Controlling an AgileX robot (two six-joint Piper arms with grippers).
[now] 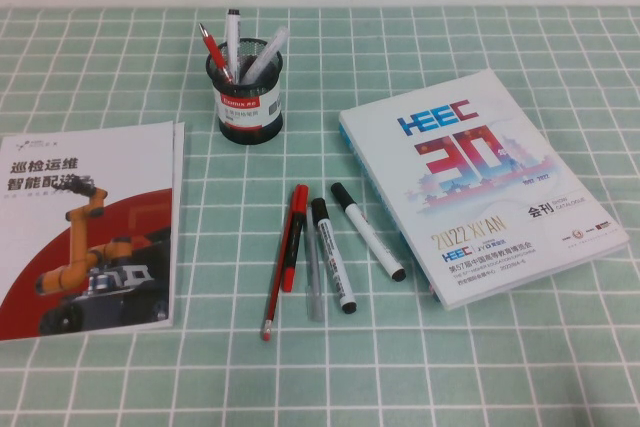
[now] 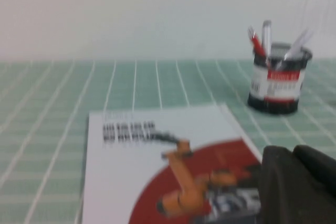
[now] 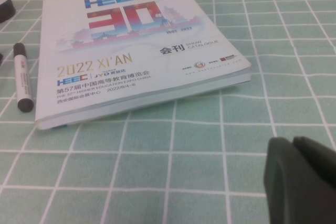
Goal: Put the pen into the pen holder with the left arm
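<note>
A black mesh pen holder (image 1: 248, 97) stands at the back of the green checked cloth with several pens in it; it also shows in the left wrist view (image 2: 278, 85). Loose pens lie in the middle: a red pen (image 1: 293, 237), a thin red pencil (image 1: 277, 282), a clear pen (image 1: 314, 282) and two white markers with black caps (image 1: 333, 254) (image 1: 367, 230). One marker shows in the right wrist view (image 3: 22, 77). Neither gripper shows in the high view. My left gripper (image 2: 293, 153) is shut and empty, well above the table, short of the red booklet. My right gripper (image 3: 293, 144) is shut and empty, near the catalogue.
A red and white booklet with an orange robot arm on it (image 1: 85, 227) lies at the left, also in the left wrist view (image 2: 157, 166). A thick HEEC catalogue (image 1: 480, 182) lies at the right, also in the right wrist view (image 3: 136, 45).
</note>
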